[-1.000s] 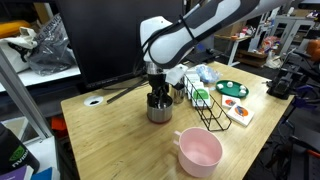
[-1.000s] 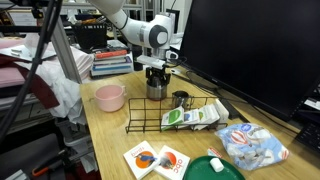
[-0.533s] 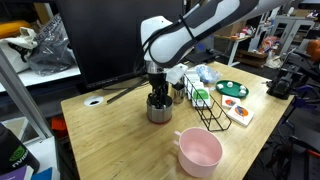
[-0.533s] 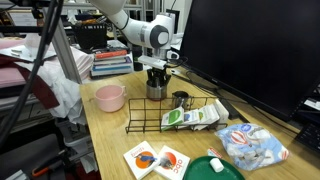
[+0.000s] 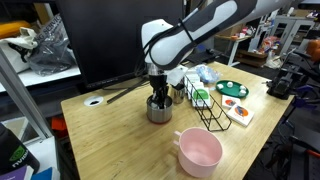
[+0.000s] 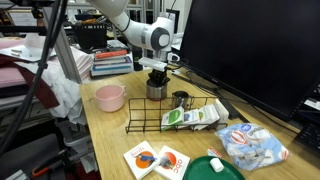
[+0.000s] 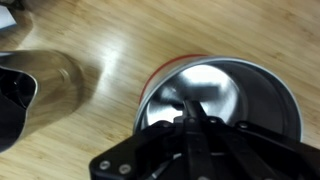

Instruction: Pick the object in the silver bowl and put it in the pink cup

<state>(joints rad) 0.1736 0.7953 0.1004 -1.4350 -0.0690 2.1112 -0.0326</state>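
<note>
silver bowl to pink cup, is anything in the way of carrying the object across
Nothing visible. Only bare table lies between the silver bowl and the pink cup. The wire rack stands off to one side of that line. The gripper is down inside the bowl.

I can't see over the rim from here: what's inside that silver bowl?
The claw, shut, reaches down into the silver bowl; around it only the shiny inner wall shows. Whether anything lies beneath is hidden by the claw.

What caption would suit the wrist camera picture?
End effector closed inside the silver bowl on a wooden table.
</note>
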